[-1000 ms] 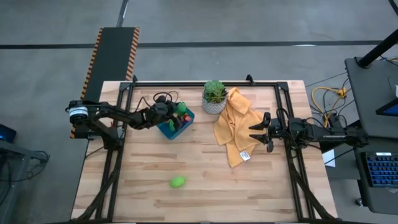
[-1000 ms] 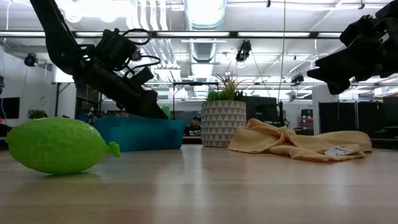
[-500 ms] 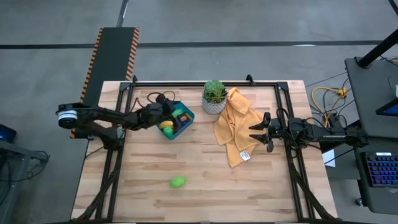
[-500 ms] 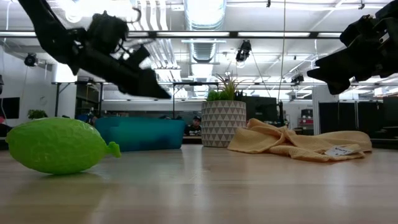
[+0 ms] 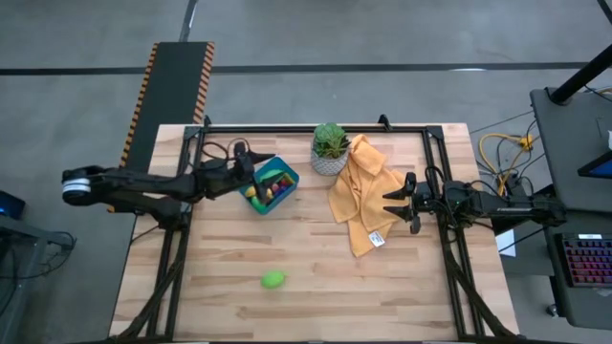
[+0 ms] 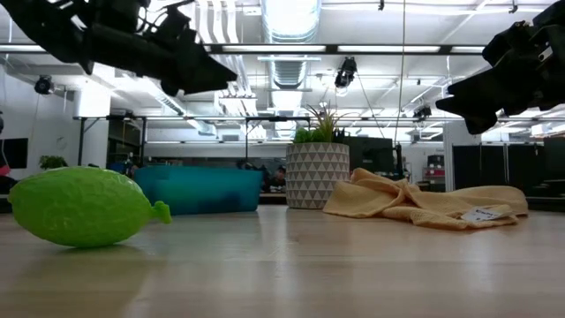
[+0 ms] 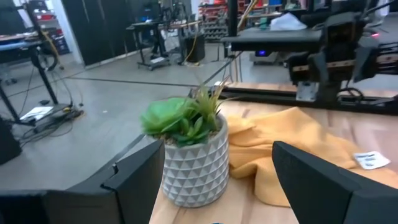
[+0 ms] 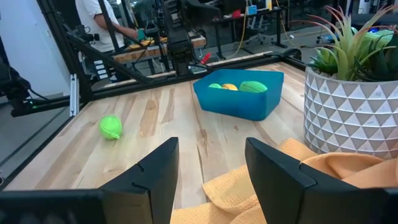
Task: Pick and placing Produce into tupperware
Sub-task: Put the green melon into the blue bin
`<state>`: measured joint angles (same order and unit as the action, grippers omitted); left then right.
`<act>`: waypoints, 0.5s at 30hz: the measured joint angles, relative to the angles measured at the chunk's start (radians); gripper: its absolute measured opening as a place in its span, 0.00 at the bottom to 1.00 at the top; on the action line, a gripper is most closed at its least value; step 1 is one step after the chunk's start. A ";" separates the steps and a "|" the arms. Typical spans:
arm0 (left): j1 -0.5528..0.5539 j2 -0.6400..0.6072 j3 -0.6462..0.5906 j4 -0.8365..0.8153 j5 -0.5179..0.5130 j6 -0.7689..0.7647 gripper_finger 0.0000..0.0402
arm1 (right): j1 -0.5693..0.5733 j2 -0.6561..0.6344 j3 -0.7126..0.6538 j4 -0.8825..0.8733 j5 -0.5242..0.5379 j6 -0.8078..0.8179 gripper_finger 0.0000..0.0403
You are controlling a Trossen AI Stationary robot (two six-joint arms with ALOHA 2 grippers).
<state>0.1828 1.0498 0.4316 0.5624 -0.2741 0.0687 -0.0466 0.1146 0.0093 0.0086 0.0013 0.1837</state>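
1. Counter [image 5: 316, 258]: light wooden top with a dark frame along its edges. It carries the tupperware, a potted plant, a yellow cloth and one loose piece of produce.

2. Tupperware [image 5: 269, 183]: blue rectangular container, sitting on the far left part of the counter, just left of the potted plant [image 5: 330, 149]. It holds several pieces of produce; yellow, green and red items are visible inside from above (the right wrist view shows the same yellow and green pieces over its rim [image 8: 239, 93]).

3. Loose produce: one green rounded piece [image 5: 273, 279] lies on the near part of the counter, well apart from the tupperware and touching nothing else. In the low view it fills the near left foreground [image 6: 84, 206].

4. Left hand [image 5: 247, 162]: raised above the counter at the left edge of the tupperware, clear of its contents. Fingers [image 7: 323, 180] are spread and hold nothing; the wrist view looks between them at the potted plant [image 7: 193, 155].

5. Right hand [image 5: 392, 203]: hovering over the right edge of the yellow cloth [image 5: 363, 196], off the counter surface. Fingers [image 8: 280, 168] are spread with nothing between them.

6. Yellow cloth: crumpled, lying beside and to the right of the plant pot, with a small white tag [image 5: 376, 239] at its near end.
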 joint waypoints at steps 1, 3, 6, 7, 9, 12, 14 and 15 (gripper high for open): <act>-0.002 -0.007 0.000 -0.005 0.005 0.002 0.70 | 0.000 0.000 0.000 0.000 0.000 0.000 0.44; -0.003 -0.023 0.000 -0.028 0.028 0.011 0.70 | 0.000 0.000 0.000 0.000 0.000 0.000 0.44; -0.010 -0.044 0.001 -0.056 0.088 0.016 0.70 | 0.000 0.000 0.000 0.000 0.000 0.000 0.44; -0.014 -0.048 0.001 -0.059 0.116 0.016 0.70 | 0.000 0.000 0.000 0.000 0.000 0.000 0.44; -0.029 -0.054 0.001 -0.060 0.166 0.016 0.70 | 0.000 0.000 0.000 0.000 0.000 0.000 0.44; -0.068 -0.069 0.001 -0.066 0.189 0.017 0.70 | 0.000 0.000 0.000 0.000 0.000 0.000 0.44; -0.103 -0.074 0.010 -0.090 0.189 0.017 0.70 | 0.000 0.000 0.000 0.000 0.000 0.000 0.44; -0.125 -0.078 0.014 -0.101 0.188 0.017 0.70 | 0.000 0.000 0.000 0.000 0.000 0.000 0.44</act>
<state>0.0581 0.9722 0.4460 0.4618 -0.0856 0.0853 -0.0463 0.1146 0.0093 0.0086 0.0013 0.1837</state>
